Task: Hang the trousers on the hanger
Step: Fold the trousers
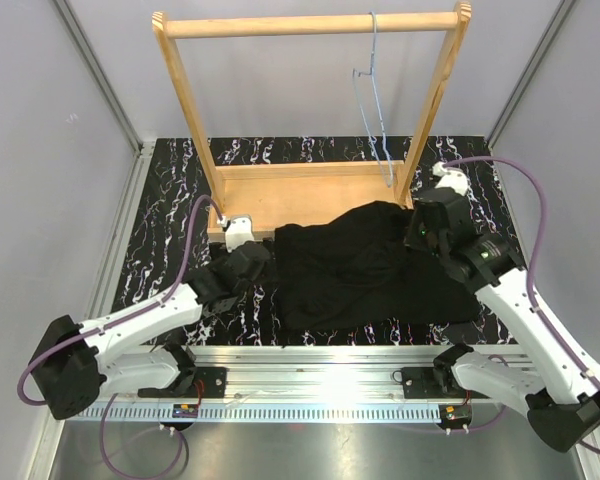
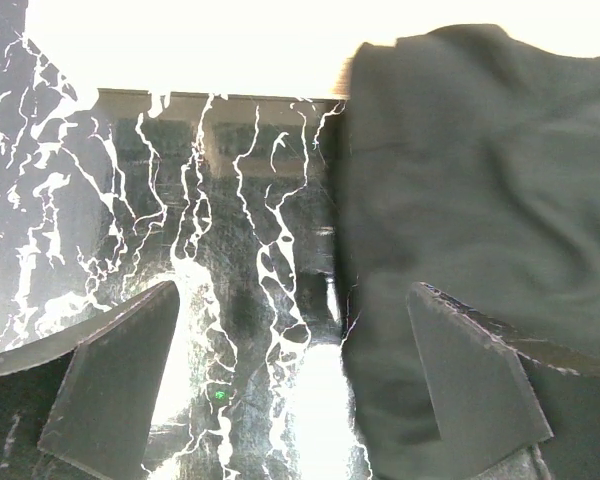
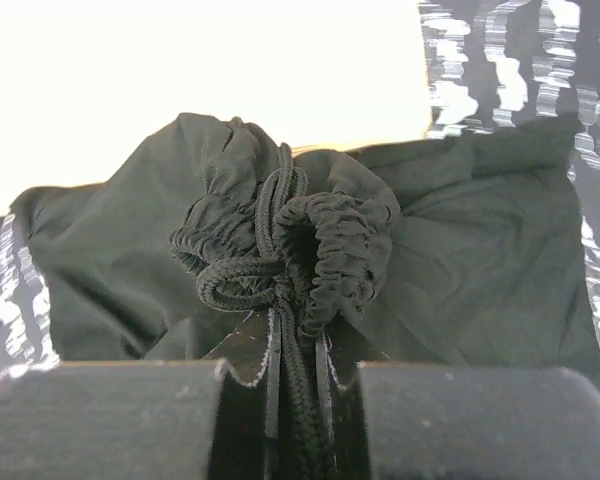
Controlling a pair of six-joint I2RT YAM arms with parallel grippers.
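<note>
At the left edge of the trousers point(image 1: 365, 265), which lay crumpled on the bench point(image 1: 160, 220) before the rack point(image 1: 310, 24), the left tool point(image 2: 292, 295) stood spread and held nothing, so a lift would likely hang all the cloth from one point. Further right, the right tool point(image 3: 295, 350) pinched only bunched waistband and cord, which might slip, and the hanger point(image 1: 373, 100) on the rail could swing away; no writing was readable.

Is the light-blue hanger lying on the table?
No, the hanger hangs by its hook from the top bar of the wooden rack.
</note>
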